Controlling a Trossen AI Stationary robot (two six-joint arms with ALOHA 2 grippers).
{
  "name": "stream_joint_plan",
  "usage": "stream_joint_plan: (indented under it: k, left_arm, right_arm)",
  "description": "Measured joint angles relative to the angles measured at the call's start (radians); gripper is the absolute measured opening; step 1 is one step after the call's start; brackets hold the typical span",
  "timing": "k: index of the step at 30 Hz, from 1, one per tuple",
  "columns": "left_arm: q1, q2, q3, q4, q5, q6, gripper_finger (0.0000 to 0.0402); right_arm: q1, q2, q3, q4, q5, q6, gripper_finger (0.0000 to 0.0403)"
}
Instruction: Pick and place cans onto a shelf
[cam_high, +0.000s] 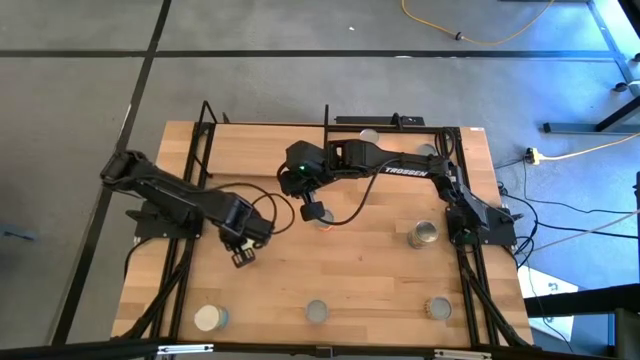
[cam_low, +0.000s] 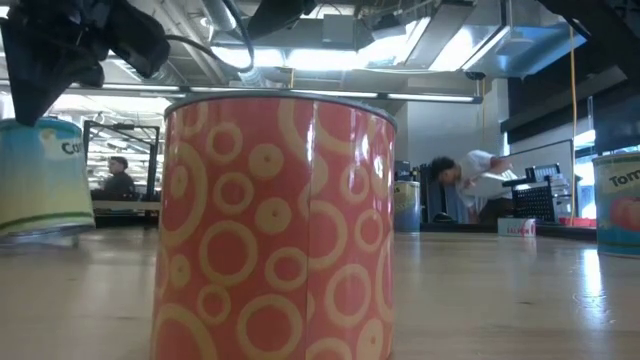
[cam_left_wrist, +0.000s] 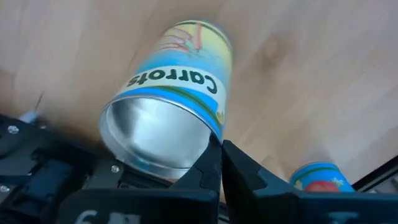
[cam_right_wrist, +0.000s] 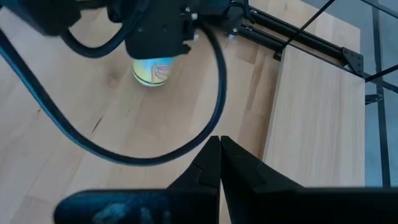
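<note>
1. The left gripper (cam_high: 243, 257) hangs over the table's left half, fingers (cam_left_wrist: 208, 171) pressed together, holding nothing.
2. The carrots can (cam_left_wrist: 168, 99) stands just beside those fingers, on the table (cam_high: 370, 260), not on the shelf (cam_right_wrist: 317, 118).
3. The right gripper (cam_high: 312, 212) is mid-table, fingers together, empty.
4. Risk: lowered with its fingers together, the left gripper would knock the can over instead of gripping it.

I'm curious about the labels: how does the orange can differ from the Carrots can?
The orange can has pale rings and no wording in view; the Carrots can has a blue band with its name printed. Both are cylinders on the wooden table.
</note>
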Motion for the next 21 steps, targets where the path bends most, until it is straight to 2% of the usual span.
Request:
stream_joint_plan:
  k: [14,21]
  left_arm:
    - [0.000,0.040,0.000,0.015,0.017,0.048,0.0000]
    - [0.007,0.022,0.000,0.015,0.015,-0.020,0.0000]
  right_arm:
    - [0.000,0.001,0.000,0.000,0.000,0.000,0.0010]
    - [0.000,0.001,0.000,0.000,0.000,0.000,0.0010]
